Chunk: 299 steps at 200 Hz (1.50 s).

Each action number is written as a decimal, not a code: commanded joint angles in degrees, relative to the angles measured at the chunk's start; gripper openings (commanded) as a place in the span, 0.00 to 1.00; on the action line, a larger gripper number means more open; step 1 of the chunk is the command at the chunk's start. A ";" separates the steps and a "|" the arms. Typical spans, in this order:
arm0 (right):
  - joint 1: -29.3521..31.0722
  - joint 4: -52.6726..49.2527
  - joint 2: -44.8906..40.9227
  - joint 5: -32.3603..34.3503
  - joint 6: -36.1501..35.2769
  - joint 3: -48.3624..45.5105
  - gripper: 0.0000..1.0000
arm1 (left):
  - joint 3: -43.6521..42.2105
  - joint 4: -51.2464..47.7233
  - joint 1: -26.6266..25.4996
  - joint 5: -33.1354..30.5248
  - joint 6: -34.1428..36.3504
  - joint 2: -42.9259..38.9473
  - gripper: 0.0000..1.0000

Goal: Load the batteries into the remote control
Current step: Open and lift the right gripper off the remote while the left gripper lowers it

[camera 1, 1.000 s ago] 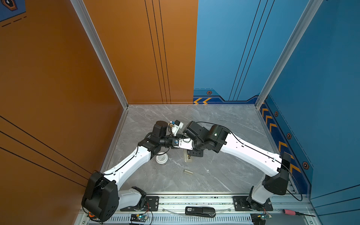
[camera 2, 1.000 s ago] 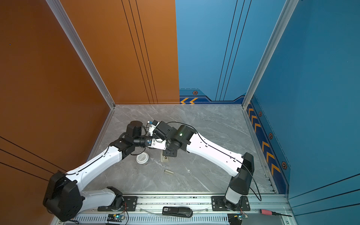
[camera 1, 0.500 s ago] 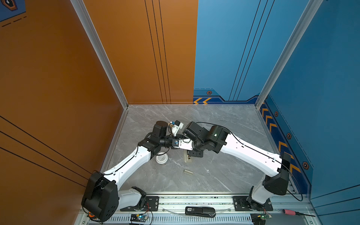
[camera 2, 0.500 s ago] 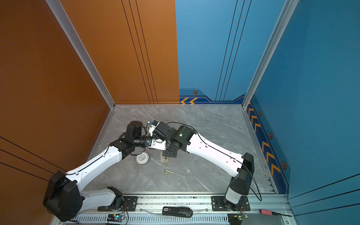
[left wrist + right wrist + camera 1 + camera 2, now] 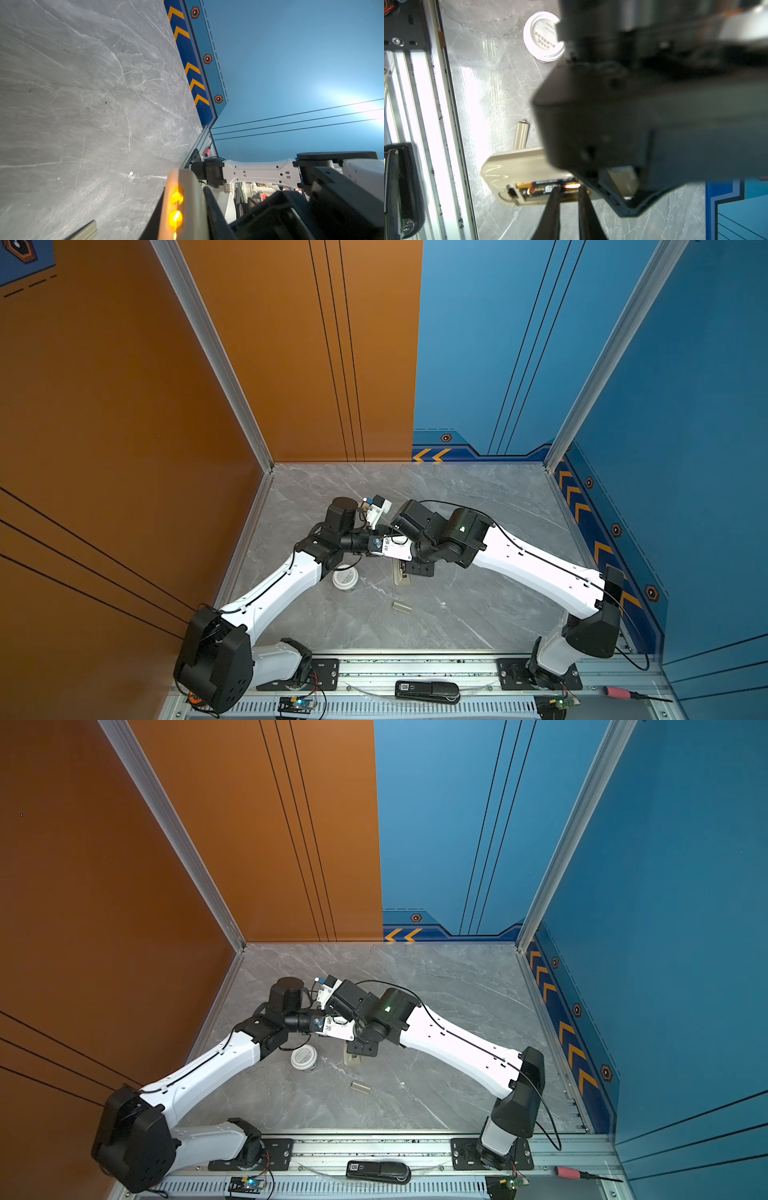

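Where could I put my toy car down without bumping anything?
Bare table lies along the back wall, past the left arm and right arm, and at the front between the small beige cover and the metal rail. The middle is crowded: arms, remote control, white lid.

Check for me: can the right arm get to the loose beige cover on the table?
Likely yes. The cover lies alone on the table, a short way nearer the rail than the remote, where the right gripper works; nothing stands between.

Top views evenly bright, sharp; glare on blue wall (image 5: 363,108), table (image 5: 473,83); right-wrist foreground blurred
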 commanded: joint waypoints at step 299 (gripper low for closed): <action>-11.71 12.88 -16.79 8.70 35.70 -17.83 0.84 | -3.26 -3.42 8.18 -6.97 3.38 -10.27 0.00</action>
